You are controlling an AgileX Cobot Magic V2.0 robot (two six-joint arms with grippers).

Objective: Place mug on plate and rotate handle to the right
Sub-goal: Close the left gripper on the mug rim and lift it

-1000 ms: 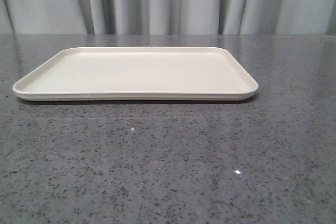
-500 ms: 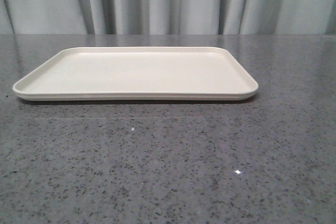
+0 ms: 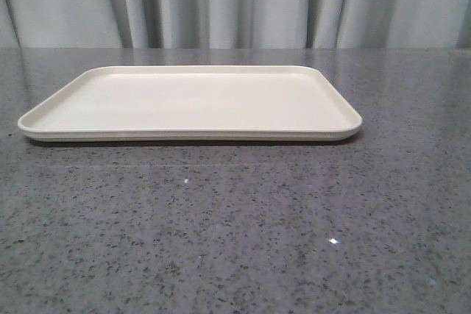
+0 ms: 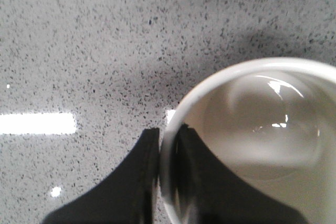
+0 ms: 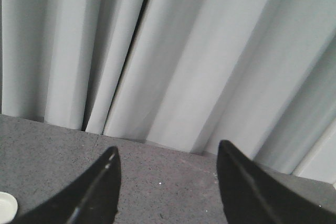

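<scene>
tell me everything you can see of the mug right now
The mug shows only in the left wrist view, seen from above: a white, glossy, ceramic-looking round rim and an empty pale inside with light glints. It is upright over the speckled grey table. The left tool pinches its wall, one dark finger outside, one inside. Its handle and any print are out of sight, and it is absent from the front view.

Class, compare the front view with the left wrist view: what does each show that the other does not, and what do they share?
Only the front view shows the plate, bare, and the curtain behind it. Only the left wrist view shows the mug, seen from above, with the left hand pinching its rim, one finger inside and one outside. Both show the speckled grey table.
</scene>
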